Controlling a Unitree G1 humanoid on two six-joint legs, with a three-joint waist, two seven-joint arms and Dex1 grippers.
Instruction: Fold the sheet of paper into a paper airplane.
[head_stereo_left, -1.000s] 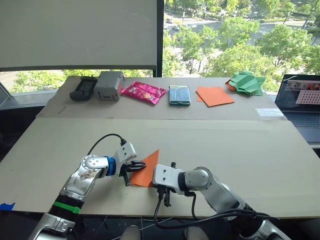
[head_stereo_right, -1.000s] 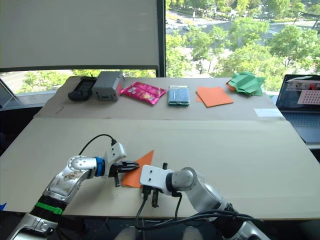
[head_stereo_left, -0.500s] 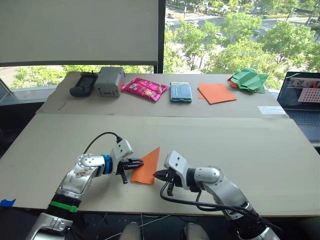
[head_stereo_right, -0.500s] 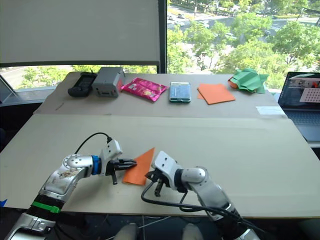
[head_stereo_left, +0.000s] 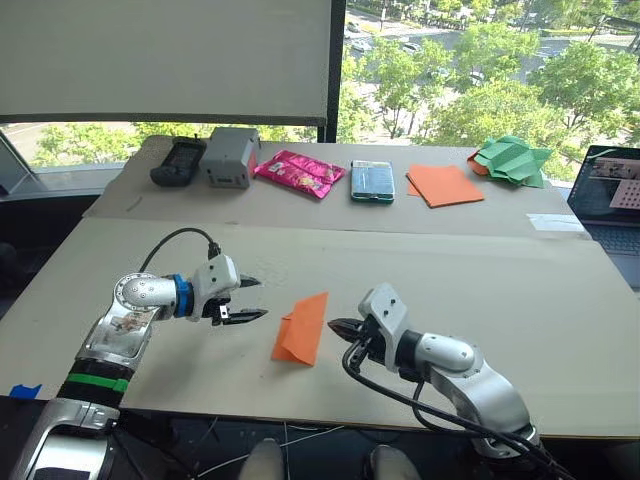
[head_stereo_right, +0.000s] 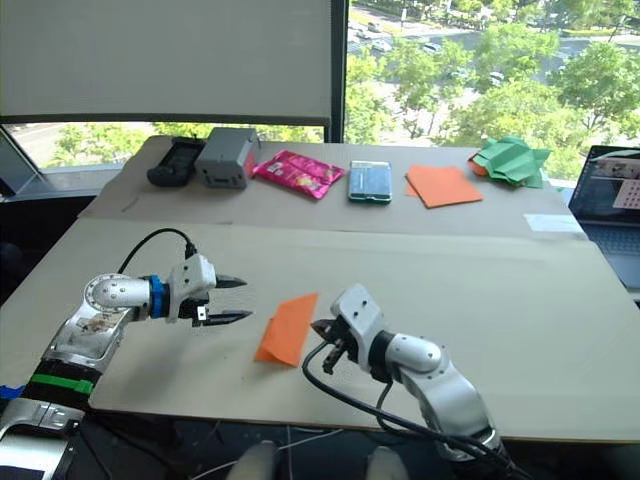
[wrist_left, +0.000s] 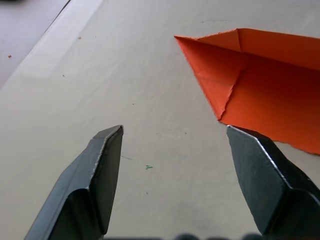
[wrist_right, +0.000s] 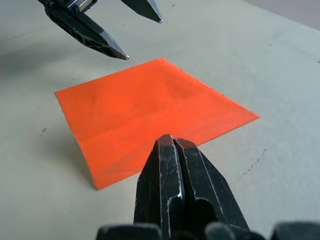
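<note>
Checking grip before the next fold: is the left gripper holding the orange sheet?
No, the left gripper is open and the sheet of paper lies untouched.

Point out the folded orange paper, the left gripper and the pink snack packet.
sheet of paper (head_stereo_left: 303, 327): left eye view, middle of its top face.
left gripper (head_stereo_left: 254, 299): left eye view, between its open fingertips.
pink snack packet (head_stereo_left: 299, 173): left eye view, packet's centre.

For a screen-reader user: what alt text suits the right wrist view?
The right gripper, fingers shut, points at the folded orange sheet of paper lying on the table with one flap raised. Beyond the paper, the left gripper hangs open.
</note>
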